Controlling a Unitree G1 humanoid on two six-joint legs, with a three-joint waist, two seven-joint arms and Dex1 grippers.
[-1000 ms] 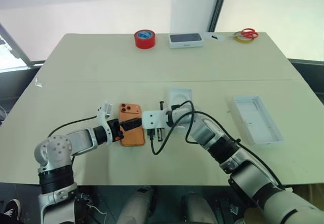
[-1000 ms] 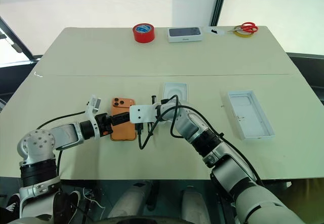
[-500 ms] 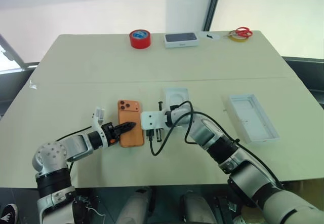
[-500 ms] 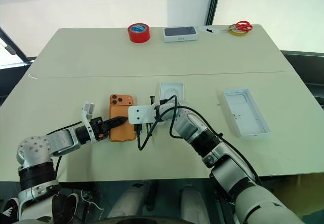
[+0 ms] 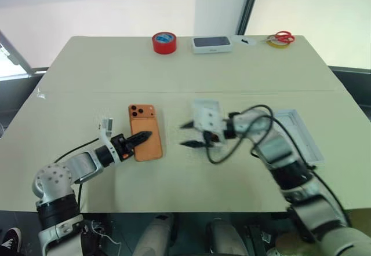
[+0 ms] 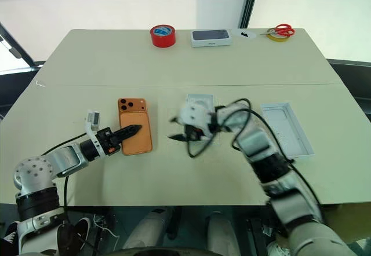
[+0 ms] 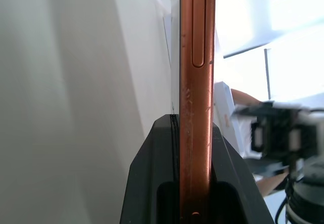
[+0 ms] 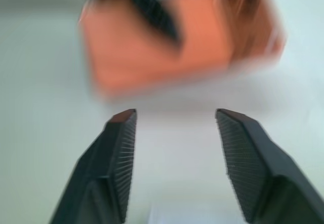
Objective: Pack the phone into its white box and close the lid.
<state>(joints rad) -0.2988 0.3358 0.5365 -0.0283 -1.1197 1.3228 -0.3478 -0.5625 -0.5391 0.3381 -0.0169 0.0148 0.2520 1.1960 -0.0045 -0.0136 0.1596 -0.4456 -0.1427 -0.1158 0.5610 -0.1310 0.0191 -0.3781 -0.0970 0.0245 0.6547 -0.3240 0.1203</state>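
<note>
Overhead, the phone (image 5: 145, 132) is held back-up above the table (image 5: 87, 82), left gripper (image 5: 142, 137) clamped on its near edge. Right gripper (image 5: 188, 134), fingers apart, hovers beside it, empty. Left wrist view: black fingers (image 7: 157, 183) pinch the phone's orange edge. Right wrist view: spread fingers (image 8: 119, 153) face the phone.
</note>
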